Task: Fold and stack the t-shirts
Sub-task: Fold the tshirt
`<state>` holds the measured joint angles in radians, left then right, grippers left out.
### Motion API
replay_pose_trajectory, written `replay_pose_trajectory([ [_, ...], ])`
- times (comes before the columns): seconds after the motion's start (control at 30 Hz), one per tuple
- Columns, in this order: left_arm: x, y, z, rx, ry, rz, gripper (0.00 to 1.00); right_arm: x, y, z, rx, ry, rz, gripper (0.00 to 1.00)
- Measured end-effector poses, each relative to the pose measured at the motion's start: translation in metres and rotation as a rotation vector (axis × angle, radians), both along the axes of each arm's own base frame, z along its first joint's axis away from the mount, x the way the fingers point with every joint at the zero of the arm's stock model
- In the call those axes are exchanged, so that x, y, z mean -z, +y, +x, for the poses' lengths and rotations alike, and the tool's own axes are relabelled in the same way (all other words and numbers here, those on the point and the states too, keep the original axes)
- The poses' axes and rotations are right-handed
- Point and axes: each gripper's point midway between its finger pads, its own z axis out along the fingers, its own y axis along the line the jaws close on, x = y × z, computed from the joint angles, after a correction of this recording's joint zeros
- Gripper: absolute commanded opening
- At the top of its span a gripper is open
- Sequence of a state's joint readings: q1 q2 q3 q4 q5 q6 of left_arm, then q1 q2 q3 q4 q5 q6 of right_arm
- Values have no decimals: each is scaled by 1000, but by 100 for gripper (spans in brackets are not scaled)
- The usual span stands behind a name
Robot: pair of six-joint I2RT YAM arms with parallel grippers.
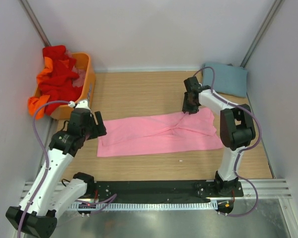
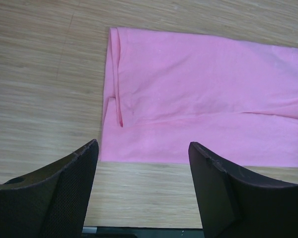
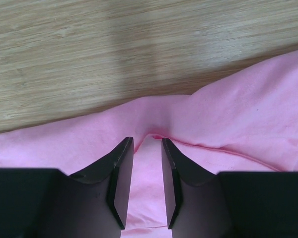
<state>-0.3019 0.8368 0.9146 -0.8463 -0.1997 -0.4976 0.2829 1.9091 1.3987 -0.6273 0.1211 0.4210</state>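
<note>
**Left gripper** (image 2: 143, 146): the jaws are set wide and hold nothing. The left end of the pink t-shirt (image 2: 203, 99) lies flat on the worktop (image 2: 39, 74) directly ahead of the fingers. Its near hem runs across the gap between them. The short left edge of the shirt, with a narrow turned-over seam, extends forward from a point just ahead of the left finger (image 2: 69, 183).

**Right gripper** (image 3: 146, 144): the jaws are narrowed to a slim gap. A raised ridge of the pink t-shirt (image 3: 238, 114) is gathered between the fingertips, on the shirt's far edge. Creases spread from this point to both sides of the gripper. Bare worktop (image 3: 114, 49) lies beyond the fingertips.

**Overhead view:** the pink t-shirt (image 1: 159, 134) spans the worktop (image 1: 139, 91) lengthwise, between the left gripper (image 1: 100, 128) and the right gripper (image 1: 188, 110).

- A folded grey-blue t-shirt (image 1: 227, 78) lies beyond and to the right of the right gripper, apart from it, in the far corner.
- A basket (image 1: 87, 82) stands beyond the left gripper, near it.
- The basket holds piled red t-shirts (image 1: 57, 74).
- An orange t-shirt (image 1: 37, 104) hangs over the basket's outer side.
</note>
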Motion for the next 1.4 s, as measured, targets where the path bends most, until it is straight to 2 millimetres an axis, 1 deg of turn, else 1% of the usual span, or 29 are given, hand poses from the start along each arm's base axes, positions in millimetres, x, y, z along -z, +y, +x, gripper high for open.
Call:
replay_pose_trajectory([
  [0.17,-2,0,-1,3,-10,-2,75,0,0,-1,-1,2,-9,25],
  [0.33,-3,0,-2,4,-16,-3,75,5,-3,-3,5,17,-28,24],
  [0.4,-4,0,-2,4,-18,-3,75,7,-4,-3,7,25,-39,27],
  [0.43,-4,1,-2,4,-19,-4,75,8,-6,-4,10,29,-45,30],
  [0.47,-4,1,-2,4,-20,-4,75,9,-7,-5,11,34,-50,37],
  [0.63,-5,1,-2,4,-25,-6,75,9,-7,-6,12,37,-69,38],
  [0.9,-5,1,-3,4,-25,-6,75,7,3,-2,-9,26,-85,39],
  [0.97,-5,1,-3,4,-25,-6,75,9,4,-3,-13,30,-92,36],
  [1.07,-5,1,-3,4,-25,-6,75,11,3,-4,-13,36,-101,35],
  [1.2,-5,1,-3,4,-24,-5,75,11,2,-4,-11,36,-109,29],
  [1.23,-5,1,-3,4,-24,-5,75,11,2,-4,-10,36,-110,25],
  [1.4,-5,1,-3,4,-25,-5,75,12,1,-4,-9,36,-113,19],
])
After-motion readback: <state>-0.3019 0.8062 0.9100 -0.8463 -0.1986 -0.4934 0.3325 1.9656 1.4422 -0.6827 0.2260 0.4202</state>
